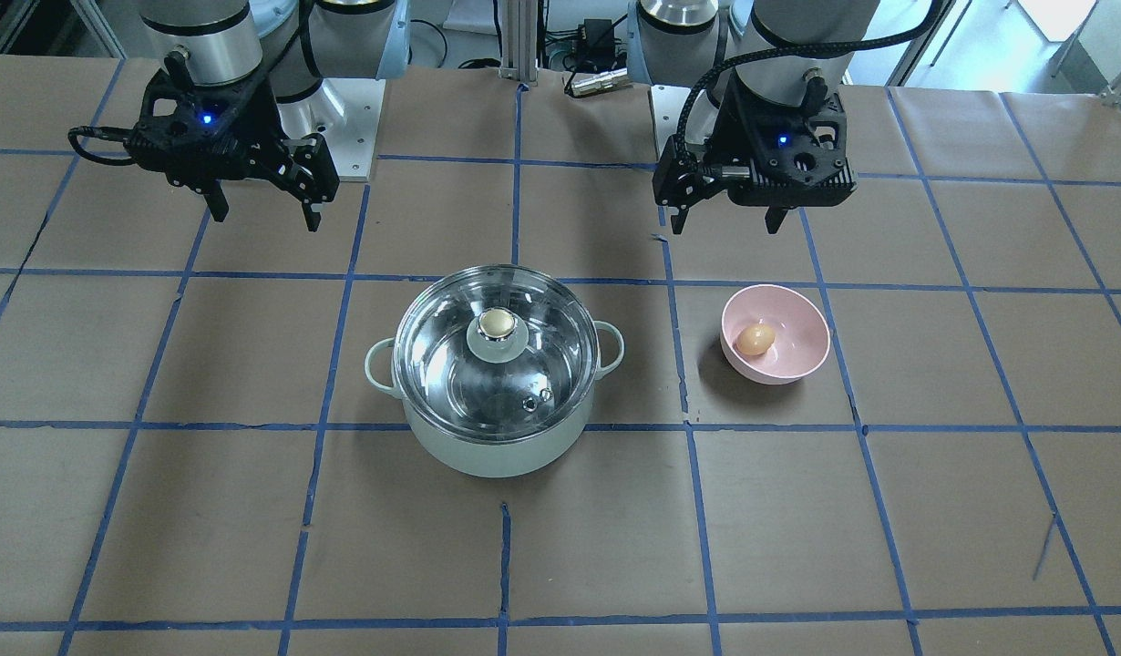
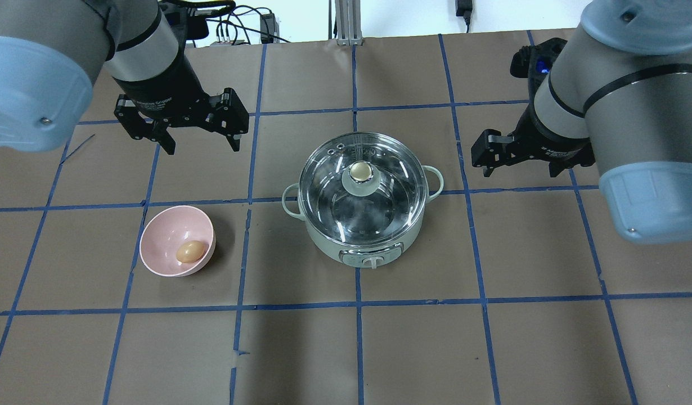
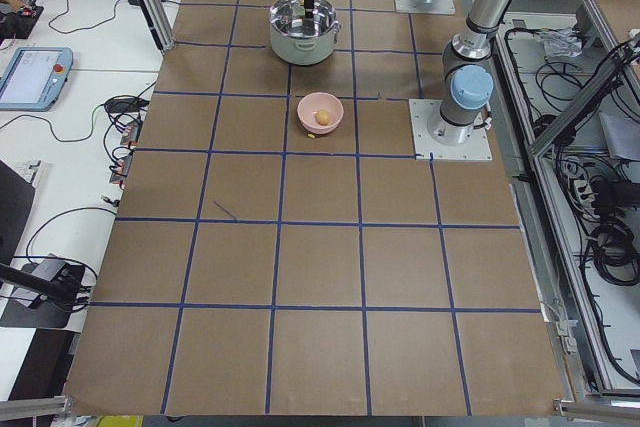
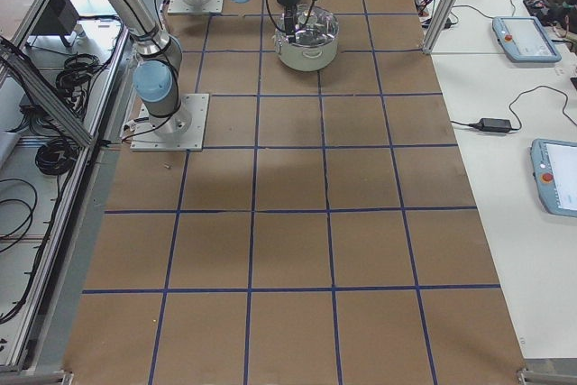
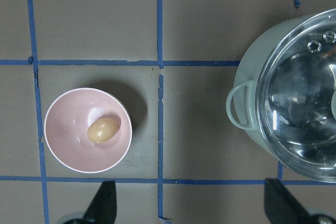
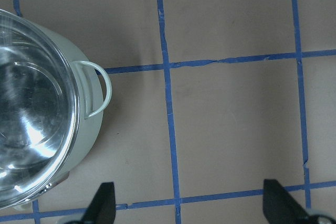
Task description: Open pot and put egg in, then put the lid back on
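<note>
The mint-green pot (image 1: 488,456) stands mid-table with its glass lid (image 1: 442,351) on and the golden knob (image 1: 496,322) on top. It also shows in the overhead view (image 2: 323,247). The tan egg (image 1: 755,339) lies in a pink bowl (image 1: 797,363), also seen from overhead (image 2: 190,251) and in the left wrist view (image 5: 103,129). My left gripper (image 2: 202,147) is open and empty, above the table behind the bowl. My right gripper (image 1: 267,219) is open and empty, off to the pot's other side.
The table is covered in brown paper with a blue tape grid (image 2: 357,304). The arm base plates (image 1: 351,128) sit at the robot's edge. In the right wrist view the pot's loop handle (image 6: 97,87) is at the left.
</note>
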Tool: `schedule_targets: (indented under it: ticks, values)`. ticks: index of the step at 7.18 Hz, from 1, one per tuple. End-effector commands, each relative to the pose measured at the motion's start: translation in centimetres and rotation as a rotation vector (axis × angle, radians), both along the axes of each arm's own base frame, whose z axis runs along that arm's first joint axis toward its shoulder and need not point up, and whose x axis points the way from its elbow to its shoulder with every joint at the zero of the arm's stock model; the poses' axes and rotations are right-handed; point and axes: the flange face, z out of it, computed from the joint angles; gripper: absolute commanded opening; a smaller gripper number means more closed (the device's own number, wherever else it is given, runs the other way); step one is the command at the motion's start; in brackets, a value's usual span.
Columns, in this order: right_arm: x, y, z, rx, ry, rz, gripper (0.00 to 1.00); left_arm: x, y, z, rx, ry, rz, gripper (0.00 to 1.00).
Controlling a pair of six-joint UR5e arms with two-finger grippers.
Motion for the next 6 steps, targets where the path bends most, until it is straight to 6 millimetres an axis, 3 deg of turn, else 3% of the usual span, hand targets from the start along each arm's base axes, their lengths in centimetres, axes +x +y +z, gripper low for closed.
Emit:
schedule_targets:
  ticks: [1, 4, 5, 6]
  values:
    - [-0.1, 0.0, 0.0, 0.0, 0.001, 0.002, 1.0, 0.0, 0.4, 0.3, -0.005, 0.0, -0.002, 1.0]
    - [0.1, 0.1, -0.2, 0.005, -0.002, 0.008, 1.0, 0.5, -0.2, 0.0, -0.007, -0.001, -0.012, 1.0]
    - [0.7, 0.1, 0.1, -0.004, -0.013, 0.016, 1.0, 1.0, -0.4, -0.2, -0.001, -0.007, -0.091, 1.0]
    - [0.8, -0.2, 0.0, -0.015, -0.02, 0.007, 1.0, 2.8, -1.2, -0.6, 0.008, -0.005, -0.114, 1.0]
